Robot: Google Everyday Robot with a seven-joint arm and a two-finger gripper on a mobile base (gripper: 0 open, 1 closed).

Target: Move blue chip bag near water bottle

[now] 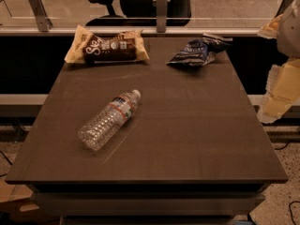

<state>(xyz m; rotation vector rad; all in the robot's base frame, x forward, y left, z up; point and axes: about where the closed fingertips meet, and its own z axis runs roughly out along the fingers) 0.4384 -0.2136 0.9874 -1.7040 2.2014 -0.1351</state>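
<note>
The blue chip bag (pixel 199 52) lies crumpled at the far right of the dark table (pixel 197 139), near the back edge. The water bottle (pixel 109 119) lies on its side left of the table's middle, white cap pointing to the back right. My gripper (pixel 277 96) hangs pale and cream at the frame's right edge, off the table's right side, to the right of the chip bag and nearer the front than it. It touches neither object and holds nothing that I can see.
A larger brown-and-cream snack bag (pixel 108 47) lies at the far left of the table. A glass partition with metal posts (pixel 161 6) runs behind the table, with an office chair (pixel 140 1) beyond it.
</note>
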